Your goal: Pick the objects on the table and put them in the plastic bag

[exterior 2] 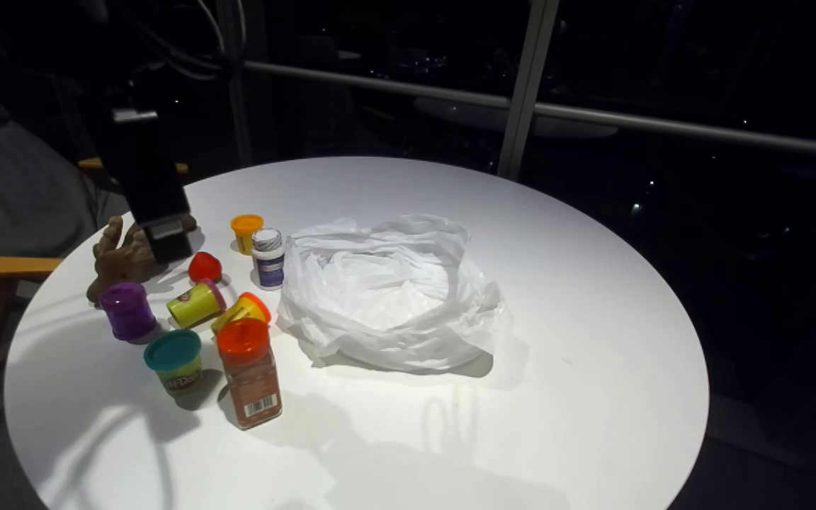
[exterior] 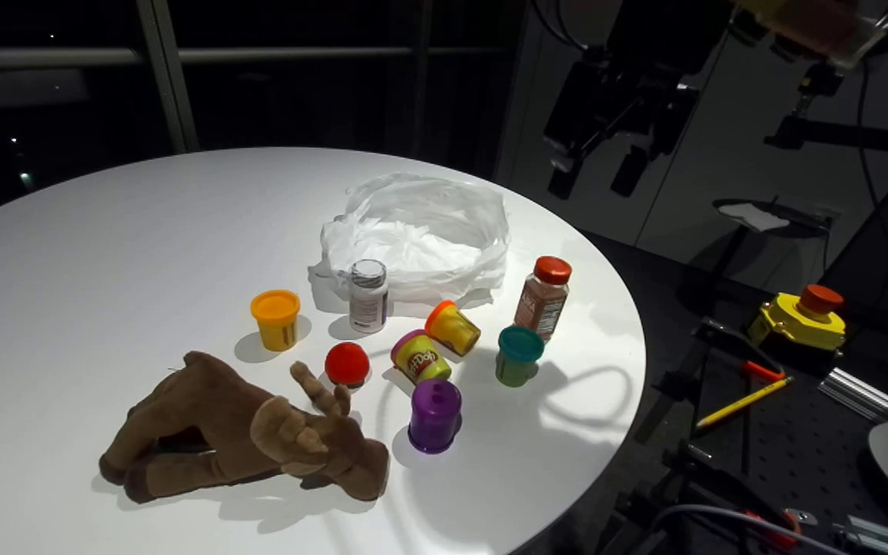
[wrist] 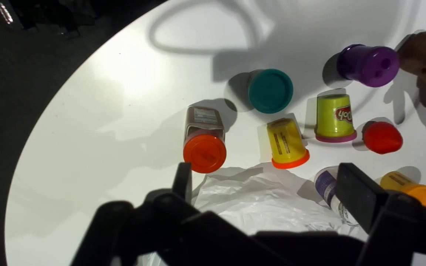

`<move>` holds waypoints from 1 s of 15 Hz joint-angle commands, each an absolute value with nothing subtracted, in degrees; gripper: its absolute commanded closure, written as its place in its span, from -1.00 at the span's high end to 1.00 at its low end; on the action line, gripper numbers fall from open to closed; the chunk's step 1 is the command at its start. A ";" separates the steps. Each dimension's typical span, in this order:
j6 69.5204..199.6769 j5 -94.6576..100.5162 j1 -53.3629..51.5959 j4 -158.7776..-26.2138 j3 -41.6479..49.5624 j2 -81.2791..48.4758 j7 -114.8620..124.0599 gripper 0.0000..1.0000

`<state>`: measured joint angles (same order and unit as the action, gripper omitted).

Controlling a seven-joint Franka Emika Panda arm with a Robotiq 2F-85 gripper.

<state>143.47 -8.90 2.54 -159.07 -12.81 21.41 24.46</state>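
Observation:
My gripper (wrist: 266, 171) hangs above the white table (exterior: 105, 262), open, nothing between its fingers. The wrinkled, open-topped plastic bag (exterior 2: 408, 347) sits on the table in both exterior views. Beside it stand a red-capped bottle (exterior: 543, 297), a white bottle (exterior: 368, 304), an orange cup (exterior: 276, 320) and a teal-lidded cup (exterior: 519, 358). Two yellow cups lie on their sides, with an orange lid (wrist: 288, 144) and a purple lid (wrist: 334, 118). Close by are a red ball (exterior: 347, 364) and an upright purple jar (exterior: 435, 416). The brown plush animal (exterior: 220, 424) lies beyond them.
Off the table, a yellow box with a red button (exterior: 802, 316) and a pencil (exterior: 745, 402) rest on a dark surface. A wooden chair arm (exterior 2: 4, 267) is close to the table's edge. Dark windows with a rail (exterior 2: 380, 85) stand behind.

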 commanded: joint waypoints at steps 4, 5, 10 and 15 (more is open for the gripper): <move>154.45 4.25 5.56 -159.04 -12.98 9.48 34.25 1.00; 155.31 6.34 5.92 -159.05 -12.46 7.84 35.51 1.00; 159.96 10.71 4.43 -159.01 -8.34 1.47 37.73 1.00; 165.99 13.45 2.08 -158.86 -4.41 -2.42 40.45 1.00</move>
<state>162.09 11.63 4.40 -158.86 -6.93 -0.80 37.45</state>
